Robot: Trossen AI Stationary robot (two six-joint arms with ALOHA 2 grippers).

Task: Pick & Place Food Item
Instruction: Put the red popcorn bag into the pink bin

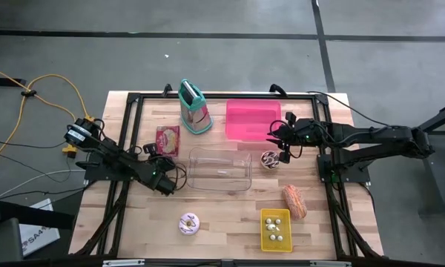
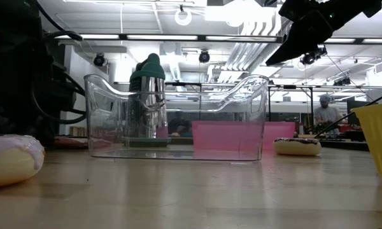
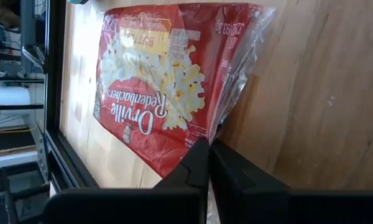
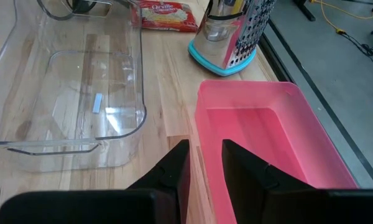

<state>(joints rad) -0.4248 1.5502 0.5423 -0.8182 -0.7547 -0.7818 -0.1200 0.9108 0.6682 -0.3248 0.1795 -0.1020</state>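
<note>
From above you see the left gripper [image 1: 154,154] beside the popcorn bag [image 1: 167,139], which lies left of the clear bin [image 1: 220,167]. Only your left wrist view shows its fingers [image 3: 196,165] pinched together on the bag's edge. The right gripper [image 1: 283,141], fingers slightly apart and empty, hovers by the pink tray [image 1: 246,119].

We count two dark robot arms over the counter [image 1: 222,230], each ending in one gripper: the left gripper [image 1: 153,153] and the right gripper [image 1: 280,142]. We count three bins: one clear bin [image 1: 220,169], one pink bin [image 1: 251,119] and one yellow bin [image 1: 276,229]. We count two doughnuts: one pale frosted doughnut [image 1: 189,223] and one chocolate doughnut [image 1: 270,159]. There is one popcorn bag [image 1: 167,139], one box grater [image 1: 194,108] and one bread roll [image 1: 294,201].
</note>
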